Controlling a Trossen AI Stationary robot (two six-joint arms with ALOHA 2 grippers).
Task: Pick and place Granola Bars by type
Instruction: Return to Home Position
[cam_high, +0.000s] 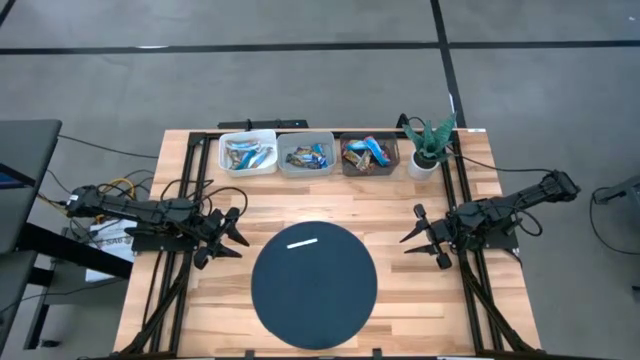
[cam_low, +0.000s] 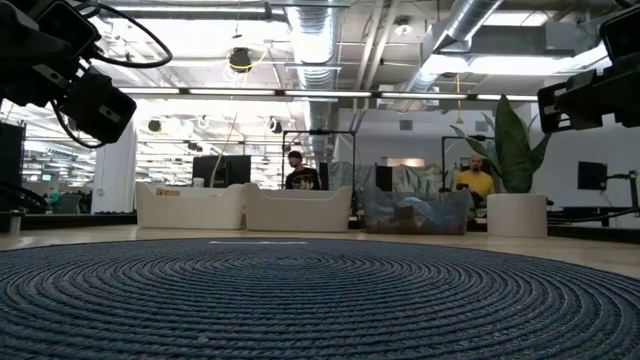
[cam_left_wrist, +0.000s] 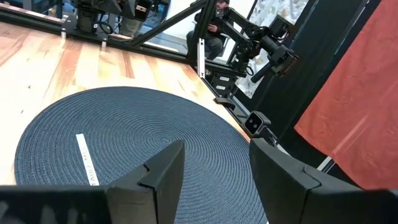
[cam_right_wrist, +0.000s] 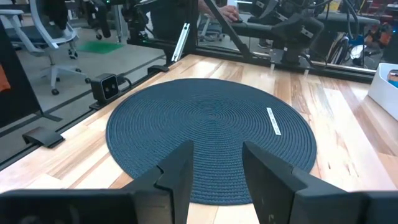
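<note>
Fingers parted and holding nothing at left gripper (cam_high: 240, 228) and right gripper (cam_high: 410, 226) alike, mat (cam_high: 313, 290) lying between them, Granola Bars (cam_high: 307, 155) well beyond both, in three bins (cam_high: 306, 135).

The table (cam_high: 400, 205) is pale wood in plank stripes. The round mat (cam_high: 314, 290) on it is dark blue, woven in concentric rings, and carries a white strip (cam_high: 302, 241). Along the back edge, a white bin (cam_high: 248, 134), a pale grey bin (cam_high: 306, 135) and a dark bin (cam_high: 370, 137) hold bars (cam_high: 368, 152) in blue, orange-brown and silvery foil. The plant (cam_high: 432, 135) is green, its pot (cam_high: 423, 166) white.
</note>
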